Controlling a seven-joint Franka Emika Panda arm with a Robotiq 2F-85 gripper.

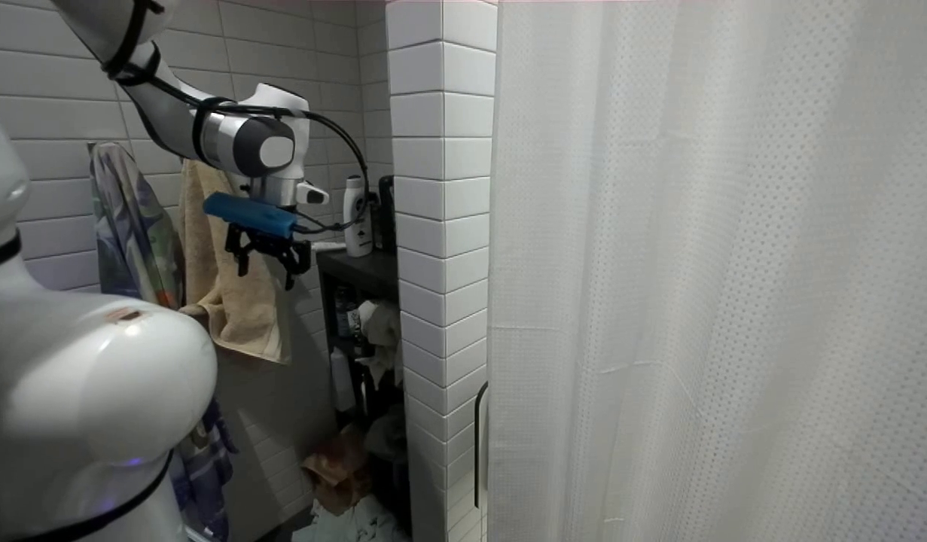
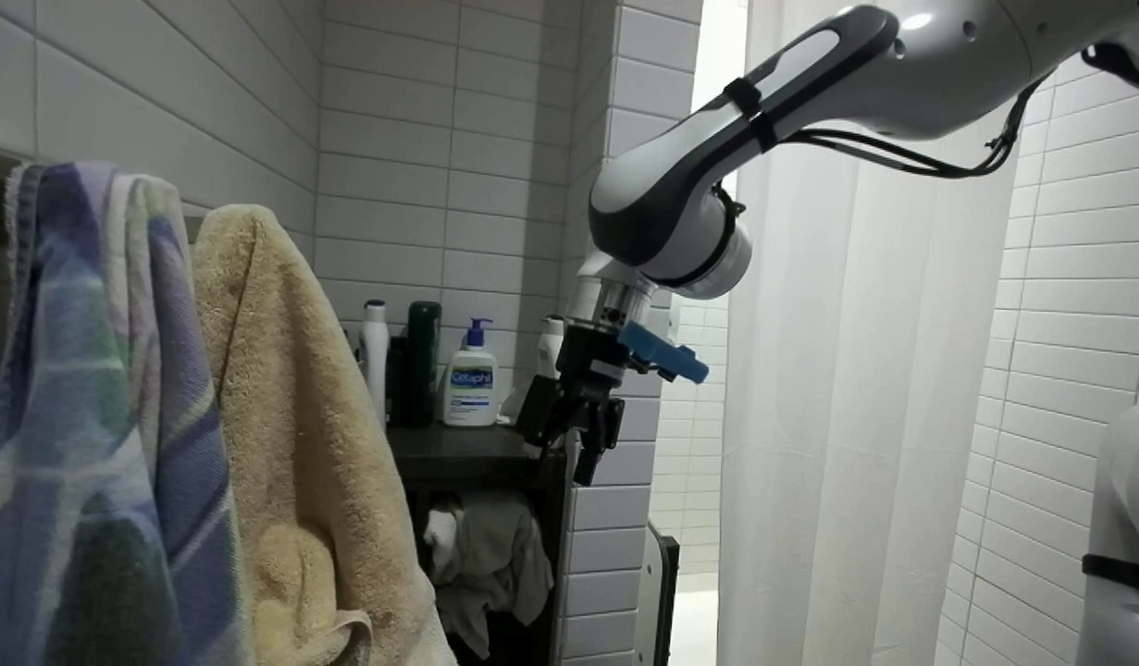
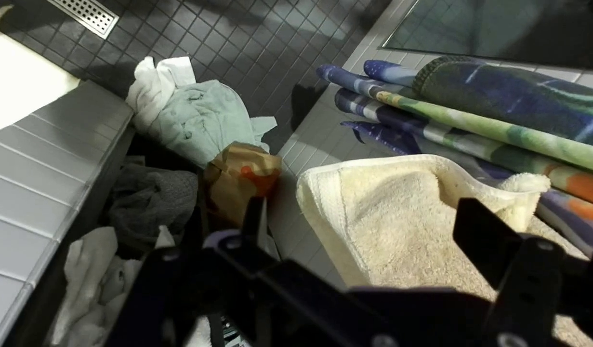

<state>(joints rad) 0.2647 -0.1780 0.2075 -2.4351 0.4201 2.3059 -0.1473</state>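
Tan towel (image 2: 291, 370) is nearest the hand (image 3: 361, 212), as far as I can judge: hangs on the wall (image 2: 162, 120), long axis vertical. In an exterior view it sits left of the hand with a gap between; wrist view puts it beyond the hand, in line with the space between the fingers (image 3: 477, 236) (no contact visible). Hand is spread, pointing mostly down, gripping nothing. Patterned towel (image 2: 106, 416) hangs just past the tan one.

Dark table (image 2: 449, 446) also close to the hand, carrying white bottle (image 2: 375, 361), dark green bottle (image 2: 424, 370) and pump bottle (image 2: 471, 393), all upright; can't tell how full. Grey cloth (image 2: 495, 555) stuffed in underneath. Down low: paper bag (image 3: 238, 168), contents hidden, just beside pale green cloth (image 3: 204, 120).
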